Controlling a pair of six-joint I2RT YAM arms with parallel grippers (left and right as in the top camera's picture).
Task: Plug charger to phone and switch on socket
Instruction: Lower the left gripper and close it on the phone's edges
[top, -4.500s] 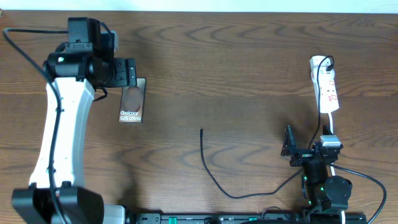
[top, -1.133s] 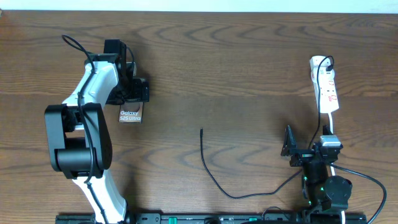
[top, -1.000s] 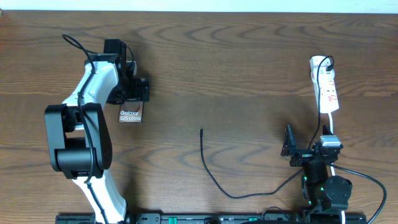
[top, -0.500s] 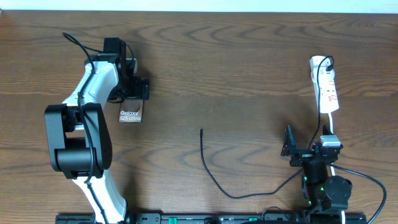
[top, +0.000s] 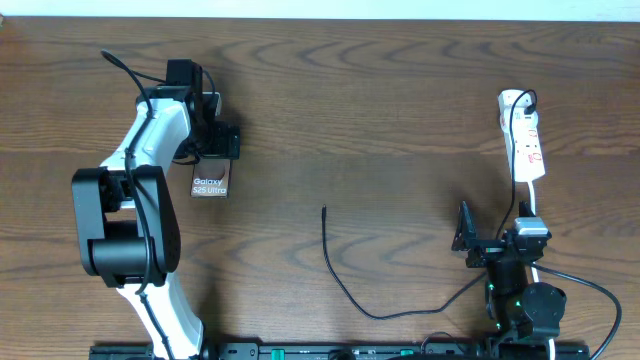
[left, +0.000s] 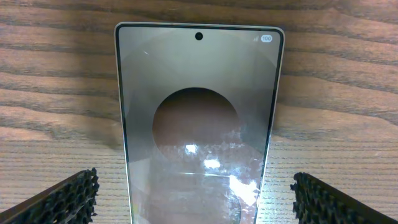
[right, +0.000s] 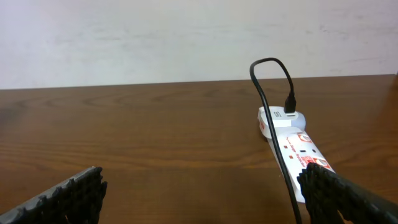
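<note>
**Overhead view.** The phone (top: 210, 181) lies flat and screen up at the left of the wooden table (top: 380, 90). Its screen shows a brown oval and white lettering. The left gripper (left: 199, 200) hangs over the end of the phone farther from the robot's base and hides that end from above.

**Left wrist view.** The 2 fingers (left: 65, 198) of the left gripper stand wide apart, 1 on each side of the phone. Neither touches it and nothing is gripped.

**Charger.** The charger cable (top: 345, 290) lies on the bare wood near the middle of the table. Its free tip (top: 323, 209) points away from the robot and lies well apart from the phone. From the tip the cable runs toward the front edge, then curves right toward the base of the right arm.

**Power strip.** The power strip (top: 523, 140) lies at the far right, lengthwise front to back, with red markings on its top. A black plug (right: 290, 102) sits in its far end. From the plug a thin black cable loops up and back along the strip.

**Right gripper.** The right gripper (right: 202, 196) is held well above the table near the front right, close to the near end of the strip and facing along it. Its jaws are spread wide and hold nothing.
</note>
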